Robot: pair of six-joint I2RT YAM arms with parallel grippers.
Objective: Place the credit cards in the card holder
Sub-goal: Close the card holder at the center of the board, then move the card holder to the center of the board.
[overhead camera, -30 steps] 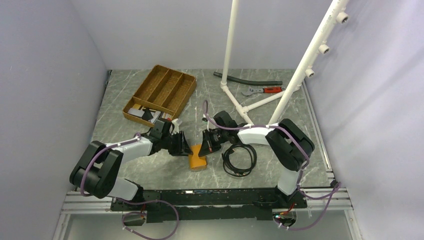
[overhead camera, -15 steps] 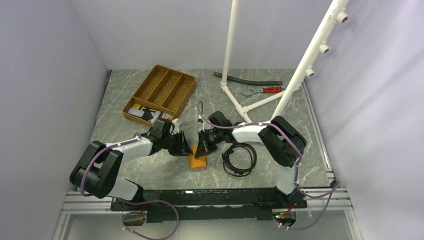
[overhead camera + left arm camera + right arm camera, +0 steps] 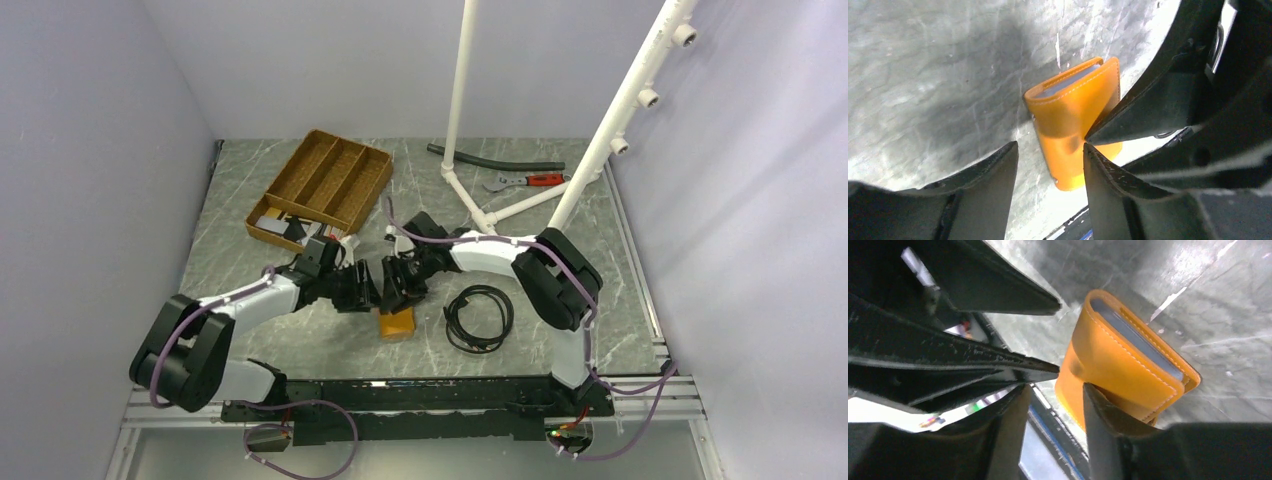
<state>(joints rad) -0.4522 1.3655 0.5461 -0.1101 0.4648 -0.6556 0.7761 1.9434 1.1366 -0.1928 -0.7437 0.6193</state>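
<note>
The orange card holder [image 3: 397, 323] lies folded on the marble table, a pale blue-grey layer showing in its fold [image 3: 1068, 82]. My left gripper [image 3: 366, 287] hangs just over its far-left end, open [image 3: 1050, 151], nothing between the fingers. My right gripper [image 3: 400, 283] meets it from the right, also open [image 3: 1054, 392]; one of its fingertips [image 3: 1096, 399] rests against the card holder [image 3: 1126, 359]. Flat grey and dark credit cards [image 3: 272, 228] lie in the near compartment of the wooden tray.
The brown wooden tray [image 3: 330, 170] stands at the back left. A coiled black cable [image 3: 479, 317] lies right of the card holder. A white pipe frame [image 3: 490, 215], a black hose [image 3: 497, 160] and a red-handled wrench [image 3: 528, 181] are at the back right.
The right gripper has swung left until it is over the card holder's far end, and has opened from shut. The left gripper has opened wider and edged left.
</note>
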